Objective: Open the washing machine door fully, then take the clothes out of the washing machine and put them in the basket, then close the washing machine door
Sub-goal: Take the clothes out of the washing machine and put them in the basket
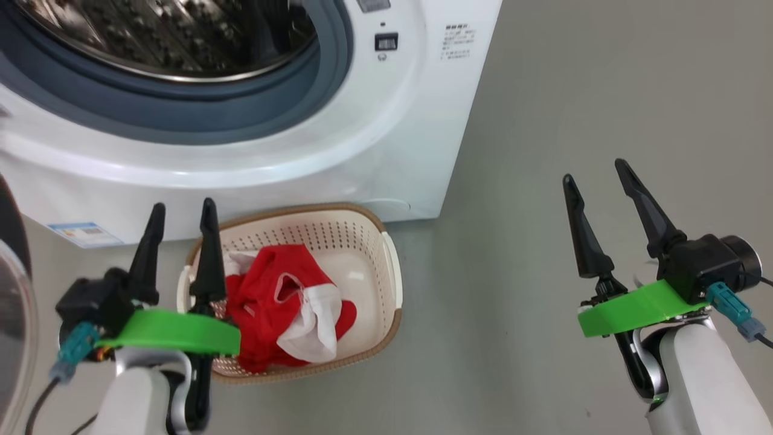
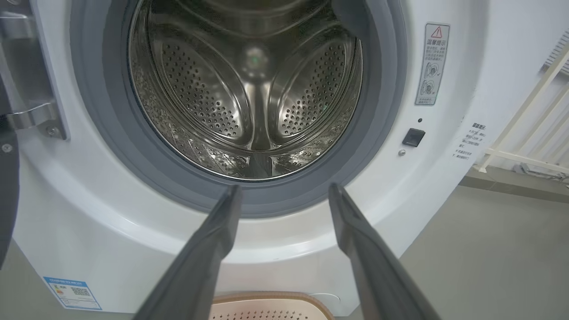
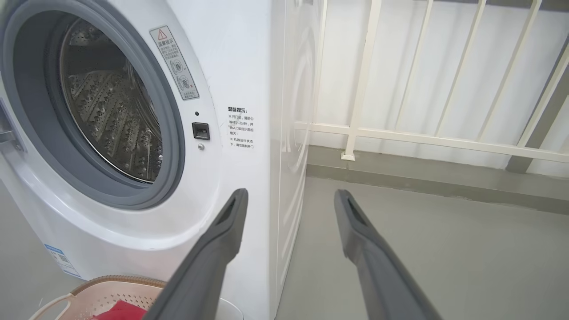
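Observation:
The white washing machine (image 1: pixel 374 127) stands ahead with its steel drum (image 2: pixel 249 89) bare and no fabric showing inside. Its door (image 1: pixel 12 290) hangs swung out at the far left, black rim and glass edge showing. On the floor before the machine sits the cream basket (image 1: pixel 386 266), holding the red and white clothes (image 1: pixel 284 308). My left gripper (image 1: pixel 183 212) hovers open over the basket's left rim, nothing between its fingers. My right gripper (image 1: pixel 595 170) is open too, well to the right over bare floor. The basket's rim (image 2: pixel 271 298) and the clothes (image 3: pixel 120 311) peek into the wrist views.
Grey floor (image 1: pixel 604 90) spreads to the right of the machine. A cream railing (image 3: pixel 400 133) runs along the wall behind the machine's right side. The door hinge bracket (image 2: pixel 31 115) sits on the machine's left front.

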Controlling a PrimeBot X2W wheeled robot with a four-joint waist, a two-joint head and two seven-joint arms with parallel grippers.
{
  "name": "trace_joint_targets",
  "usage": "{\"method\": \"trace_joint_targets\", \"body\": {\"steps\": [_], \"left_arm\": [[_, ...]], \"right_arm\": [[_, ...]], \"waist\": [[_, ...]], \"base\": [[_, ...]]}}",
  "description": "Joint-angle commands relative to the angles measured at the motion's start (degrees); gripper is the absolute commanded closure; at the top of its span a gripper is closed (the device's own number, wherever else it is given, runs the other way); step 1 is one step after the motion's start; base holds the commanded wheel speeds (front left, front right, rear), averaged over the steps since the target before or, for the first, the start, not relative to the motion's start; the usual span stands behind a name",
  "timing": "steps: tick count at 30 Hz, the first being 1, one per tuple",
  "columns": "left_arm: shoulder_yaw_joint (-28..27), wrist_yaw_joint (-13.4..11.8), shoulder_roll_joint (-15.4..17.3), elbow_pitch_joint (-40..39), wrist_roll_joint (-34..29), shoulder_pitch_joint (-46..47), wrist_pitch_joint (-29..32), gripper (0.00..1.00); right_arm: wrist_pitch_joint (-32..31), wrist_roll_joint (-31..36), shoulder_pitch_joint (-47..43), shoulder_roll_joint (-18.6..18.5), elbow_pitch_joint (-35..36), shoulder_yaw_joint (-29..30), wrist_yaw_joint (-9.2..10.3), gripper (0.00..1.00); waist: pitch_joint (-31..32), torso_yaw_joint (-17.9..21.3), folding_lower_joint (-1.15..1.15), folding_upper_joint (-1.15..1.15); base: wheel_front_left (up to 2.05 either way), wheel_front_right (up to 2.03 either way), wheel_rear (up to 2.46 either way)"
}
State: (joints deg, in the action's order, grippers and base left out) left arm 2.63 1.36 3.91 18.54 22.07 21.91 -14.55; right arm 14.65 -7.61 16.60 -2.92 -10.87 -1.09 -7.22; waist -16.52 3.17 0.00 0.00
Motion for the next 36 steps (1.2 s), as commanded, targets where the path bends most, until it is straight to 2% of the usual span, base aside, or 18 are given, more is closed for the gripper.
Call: {"method": "trace_joint_targets", "body": {"steps": [1, 8, 19, 27, 36], "left_arm": [[-2.08, -0.6, 0.74, -3.29, -1.16, -2.0, -0.44, 0.0], [-2.72, -2.46, 0.2, -10.46, -4.35, -8.26, -0.44, 0.0], [-3.53, -4.83, 1.07, -13.0, -5.55, -17.91, 0.65, 0.0], [-4.42, -6.16, 1.61, -14.85, -5.21, -22.42, 2.12, 0.0], [-4.72, -7.19, 2.09, -16.62, -5.21, -24.06, 2.6, 0.0]], "right_arm": [[0.35, -0.03, -0.7, 0.04, 1.12, -0.82, -0.26, 0.0], [0.35, 0.33, -2.48, 0.04, 0.88, 0.38, -0.26, 0.0], [0.35, 0.7, -7.07, 0.04, 0.46, 0.14, -0.26, 0.0], [0.35, 2.58, -9.51, 0.04, 1.1, -0.41, -0.26, 0.0], [0.35, 2.5, -10.47, 0.04, 2.33, -0.34, -0.26, 0.0]], "waist": [[2.57, -0.52, 0.0, 0.0], [6.33, -0.7, 0.0, 0.0], [13.42, -0.1, 0.0, 0.0], [15.82, 0.41, 0.0, 0.0], [15.43, 0.86, 0.0, 0.0]], "base": [[0.0, 0.0, 0.0], [0.0, 0.0, 0.0], [0.0, 0.0, 0.0], [0.0, 0.0, 0.0], [0.0, 0.0, 0.0]]}}
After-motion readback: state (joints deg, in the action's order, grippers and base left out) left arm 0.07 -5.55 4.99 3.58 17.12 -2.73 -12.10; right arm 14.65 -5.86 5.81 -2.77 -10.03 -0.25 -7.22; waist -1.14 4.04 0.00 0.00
